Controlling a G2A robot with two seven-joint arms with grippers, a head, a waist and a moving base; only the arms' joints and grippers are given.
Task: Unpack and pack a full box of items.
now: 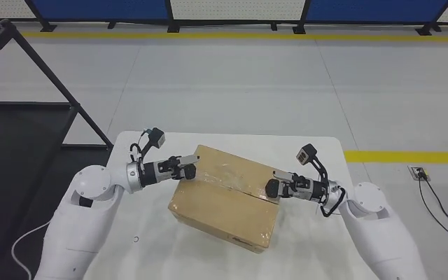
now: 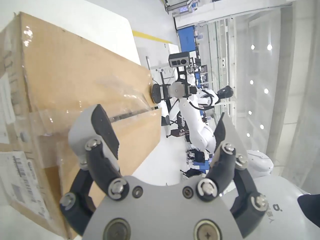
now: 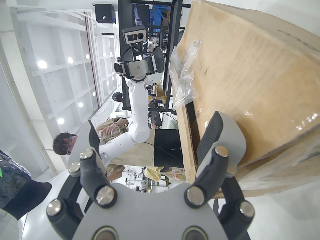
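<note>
Sighted a closed cardboard box (image 1: 227,199) at the middle of the counter (image 1: 308,150), set askew to the counter's edges, top flaps down. Same box at close range in the left wrist view (image 2: 75,76) and the right wrist view (image 3: 250,76).

Found the left hand (image 1: 187,168) at the box's end toward the robot's left, up at the top edge. Spread wide in its own wrist view (image 2: 160,112), with one dark pad (image 2: 106,128) just over the end of the centre seam and the other finger (image 2: 225,131) out in free air off the box. Pinching nothing.

Found the right hand (image 1: 273,187) at the opposite end, likewise at top-edge height. Spread as well (image 3: 152,122), with one ribbed pad (image 3: 210,133) at the flap beside the seam and the other finger (image 3: 85,146) clear of the box. Nothing held.

Noted clear tape (image 2: 120,93) crumpled along the seam, with a loose wad (image 3: 186,76) sticking up at the right hand's end. Noted a narrow dark slit (image 3: 191,116) between the flaps there. Logged a white label (image 2: 20,171) with a bar code on the end face near the left hand.

Cannot tell touching from barely clear for either pad.
</note>
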